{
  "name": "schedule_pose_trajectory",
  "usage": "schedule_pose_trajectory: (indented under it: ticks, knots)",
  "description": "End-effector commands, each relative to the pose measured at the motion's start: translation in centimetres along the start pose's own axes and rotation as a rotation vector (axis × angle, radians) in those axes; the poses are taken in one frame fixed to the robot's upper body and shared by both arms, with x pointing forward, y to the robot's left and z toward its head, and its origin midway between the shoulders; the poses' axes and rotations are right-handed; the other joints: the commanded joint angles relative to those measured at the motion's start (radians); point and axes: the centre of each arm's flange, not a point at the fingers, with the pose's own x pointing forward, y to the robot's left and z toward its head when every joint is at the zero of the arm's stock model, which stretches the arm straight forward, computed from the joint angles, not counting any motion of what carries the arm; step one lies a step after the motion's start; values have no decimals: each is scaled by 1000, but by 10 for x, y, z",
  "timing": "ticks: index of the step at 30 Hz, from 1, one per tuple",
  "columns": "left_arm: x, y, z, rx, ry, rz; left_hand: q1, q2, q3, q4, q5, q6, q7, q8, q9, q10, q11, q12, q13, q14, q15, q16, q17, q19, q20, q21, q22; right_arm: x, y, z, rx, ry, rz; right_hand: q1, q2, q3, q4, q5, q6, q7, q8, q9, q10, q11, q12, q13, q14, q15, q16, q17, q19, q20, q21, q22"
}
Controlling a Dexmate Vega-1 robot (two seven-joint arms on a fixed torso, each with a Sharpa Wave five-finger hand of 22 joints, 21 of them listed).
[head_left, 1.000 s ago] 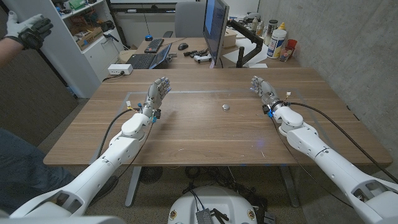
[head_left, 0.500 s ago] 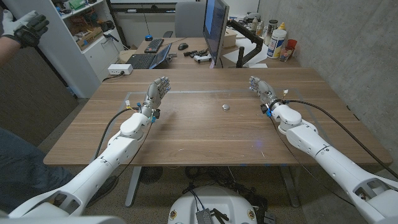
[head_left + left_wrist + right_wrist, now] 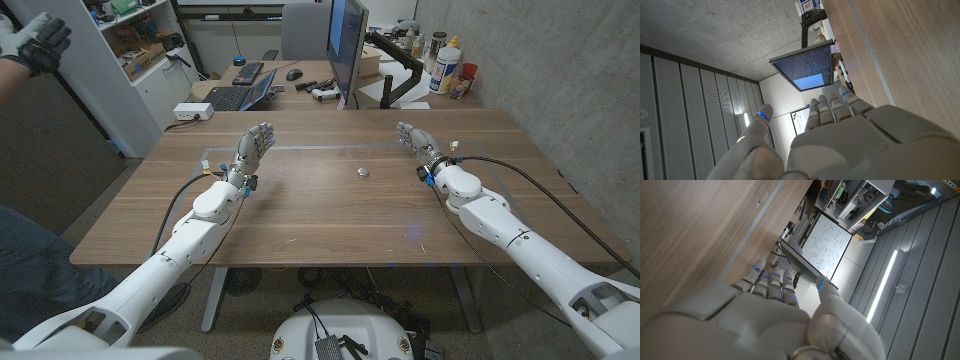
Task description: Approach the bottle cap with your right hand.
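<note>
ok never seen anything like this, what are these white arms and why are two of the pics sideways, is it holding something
This is a two-armed robot standing at a wooden table, steered remotely by a person. The wide picture comes from a camera on its head, looking down over both arms. The other two come from cameras on each wrist, looking along the palm of that arm's own robot hand, so the room appears turned.

The left robot hand and the right robot hand both have their fingers apart and hold nothing. You see their palms close up in the wrist views: left, right.

On the table lies one small bottle cap, between the two hands and nearer the right one, touching neither. Behind the table is a monitor.
</note>
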Motion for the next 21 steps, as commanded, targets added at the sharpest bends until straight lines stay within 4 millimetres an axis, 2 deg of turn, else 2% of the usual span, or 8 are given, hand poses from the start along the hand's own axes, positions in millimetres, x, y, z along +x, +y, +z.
schedule_pose_trajectory:
  ticks: [1, 13, 21]
  knots:
    - [-1, -1, 1, 13, 5, -1, 7, -2, 0, -6, 4, 9, 2, 0, 3, 6, -2, 4, 2, 1, 6, -2, 5, -1, -50, -7, 4, 6, 3, 5, -62, -21, 34, 13, 1, 2, -8, 7, 4, -10, -5, 5, 1, -12, -4, 5, 10, -5, 3, 2, 8, -55, -4, 4]
    - [-2, -2, 3, 20, 1, 1, 7, -1, -2, -9, 5, 13, 2, 0, 3, 11, 1, 5, 2, 5, 6, -1, 5, -2, -49, -10, 4, 11, 5, 13, -125, -18, 87, 19, -1, -3, -12, 10, 6, -23, -6, 6, 8, -24, -2, 6, 26, -7, 8, 2, 35, -55, -3, 4]
    - [-4, -4, 4, 24, 2, -2, 7, 0, -3, -11, 5, 16, 2, 0, 3, 14, 2, 6, 2, 6, 6, -1, 5, -2, -49, -11, 5, 13, 8, 16, -169, -15, 114, 23, -3, -11, -14, 14, 5, -27, -8, 7, 15, -27, 0, 6, 59, -13, 18, 3, 77, -51, 2, 3]
